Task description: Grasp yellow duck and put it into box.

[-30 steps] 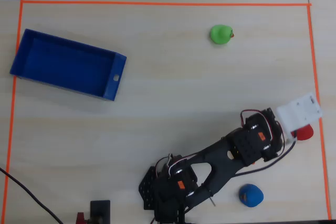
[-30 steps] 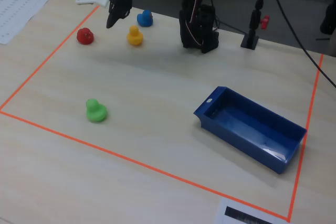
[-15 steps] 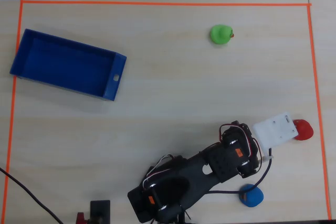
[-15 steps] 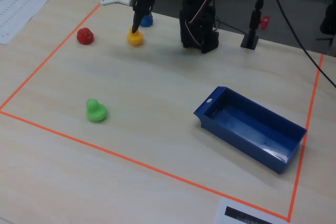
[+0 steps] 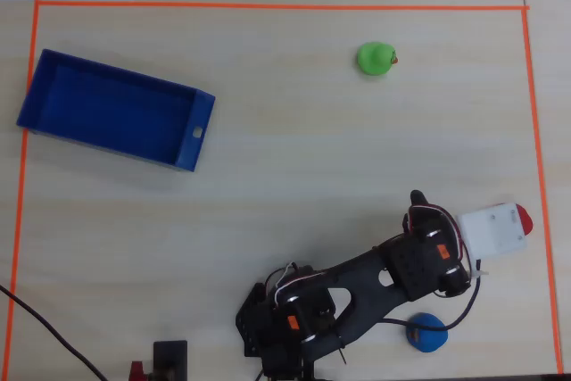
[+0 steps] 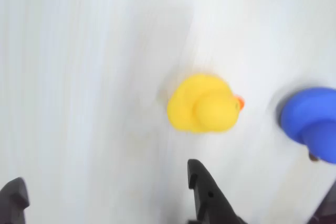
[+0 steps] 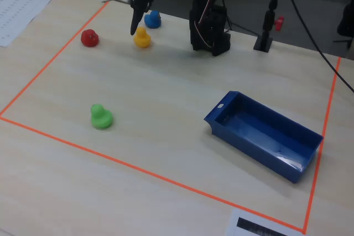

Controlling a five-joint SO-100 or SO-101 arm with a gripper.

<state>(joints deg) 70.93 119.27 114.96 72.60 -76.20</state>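
The yellow duck sits on the table just beyond my right fingertip in the wrist view, beak pointing right. In the fixed view the duck stands at the far side, with my gripper hanging just left of it and slightly above. My gripper is open and empty, and the duck lies to the right of the gap, outside the jaws. In the overhead view the arm hides the duck. The blue box lies far left in the overhead view and near right in the fixed view, and it is empty.
A blue duck sits close to the right of the yellow one, also visible in the fixed view. A red duck and a green duck stand apart. Orange tape frames the work area. The arm base is behind.
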